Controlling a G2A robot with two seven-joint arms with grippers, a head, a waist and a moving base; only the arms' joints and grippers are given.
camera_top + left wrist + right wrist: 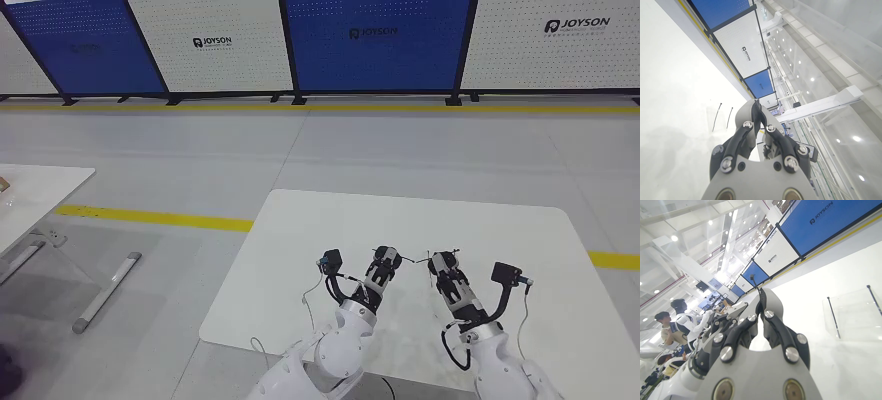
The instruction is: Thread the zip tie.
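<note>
R claw (761, 294) clenched on zip tie (754, 282). Strap sticks out past my tips, square head outermost, bent toward L claw (757, 103). L claw's pads pressed together; can't tell if the tie's tail is betw. them. From top view, tie's long axis runs approx 9–3 betw. both claws, over white table (330, 230), toward its 12 o'clock edge. Two spare ties (717, 117) in clear holder (848, 313) on the tabletop. Grey floor, yellow line (150, 217) running 9–3. Blue/white panels (380, 40) at 12.
</note>
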